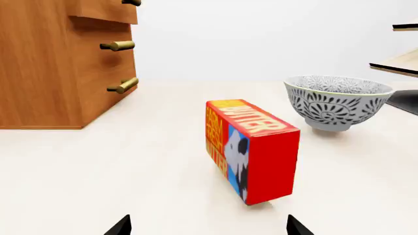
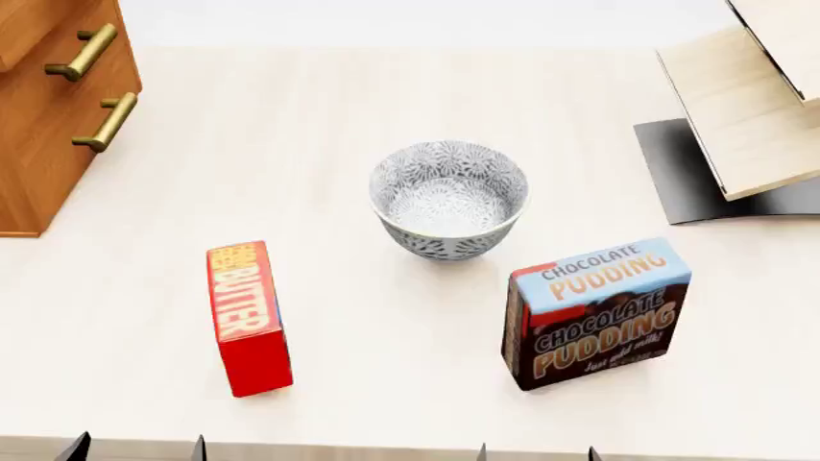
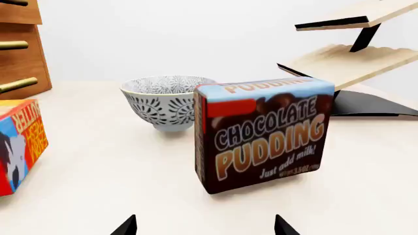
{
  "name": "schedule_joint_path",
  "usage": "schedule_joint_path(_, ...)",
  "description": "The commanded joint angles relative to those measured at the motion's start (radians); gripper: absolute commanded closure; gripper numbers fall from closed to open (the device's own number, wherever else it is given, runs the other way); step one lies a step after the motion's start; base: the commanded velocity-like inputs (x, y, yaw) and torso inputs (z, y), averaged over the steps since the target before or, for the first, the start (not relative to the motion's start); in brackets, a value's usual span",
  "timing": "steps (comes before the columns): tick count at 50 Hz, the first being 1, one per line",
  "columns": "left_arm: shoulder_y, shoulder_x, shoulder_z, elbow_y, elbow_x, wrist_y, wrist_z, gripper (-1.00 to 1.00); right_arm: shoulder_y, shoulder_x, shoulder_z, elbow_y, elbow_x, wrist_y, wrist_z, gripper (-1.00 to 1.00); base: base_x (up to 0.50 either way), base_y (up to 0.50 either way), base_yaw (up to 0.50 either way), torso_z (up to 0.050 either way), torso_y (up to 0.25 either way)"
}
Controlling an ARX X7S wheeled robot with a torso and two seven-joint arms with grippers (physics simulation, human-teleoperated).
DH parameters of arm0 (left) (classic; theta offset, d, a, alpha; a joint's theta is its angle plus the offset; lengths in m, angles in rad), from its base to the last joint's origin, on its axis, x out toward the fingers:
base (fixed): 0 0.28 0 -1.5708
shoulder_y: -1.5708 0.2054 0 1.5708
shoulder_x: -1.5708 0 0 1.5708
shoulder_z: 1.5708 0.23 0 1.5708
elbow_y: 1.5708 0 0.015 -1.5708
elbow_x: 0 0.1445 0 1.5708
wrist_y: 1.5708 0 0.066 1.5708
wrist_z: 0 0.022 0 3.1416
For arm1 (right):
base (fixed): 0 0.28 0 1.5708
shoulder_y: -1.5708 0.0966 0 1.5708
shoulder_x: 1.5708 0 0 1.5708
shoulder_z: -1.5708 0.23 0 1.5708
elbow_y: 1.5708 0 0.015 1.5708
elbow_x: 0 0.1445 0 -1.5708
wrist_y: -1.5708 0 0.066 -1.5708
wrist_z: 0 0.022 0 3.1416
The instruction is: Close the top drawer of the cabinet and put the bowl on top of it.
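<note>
While both grippers sit at the near edge of the table (image 2: 384, 125), only their dark fingertips enter the views. The left gripper (image 1: 209, 227) shows two tips set wide apart with nothing between them; the right gripper (image 3: 204, 226) shows the same. Neither touches any object.

The bowl (image 2: 448, 200) stands upright near the table centre, apart from everything around it. In the head view, the butter box (image 2: 249, 317) lies nearer the robot and to the bowl's left, long axis running away from the robot. The pudding box (image 2: 593, 312) stands nearer the robot and to the bowl's right, printed face tilted up toward the camera.

The cabinet (image 2: 52, 125) stands at the far left of the table, well apart from the bowl. In the left wrist view, the top drawer (image 1: 104, 11) projects forward past the drawer fronts below it, so it is not shut; its handle (image 1: 131, 2) is cut off by the picture edge. A rack (image 2: 756, 106) of pale slats on a dark base (image 2: 686, 173) occupies the far right
</note>
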Motion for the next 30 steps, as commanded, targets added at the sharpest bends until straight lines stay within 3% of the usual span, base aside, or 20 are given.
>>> schedule_joint_path(1,0.005,-0.019,0.023,0.003,-0.010,0.011,-0.012,-1.00,-0.003,0.015,-0.020,-0.003,0.018,0.002,0.018,-1.00,0.00,0.00,0.00,0.000,0.000)
schedule_joint_path(30,0.001,-0.074,0.083,0.003,-0.066,0.008,-0.094,-1.00,-0.007,0.074,-0.091,-0.008,0.068,-0.019,0.093,-1.00,0.00,0.00,0.00,0.000,0.000)
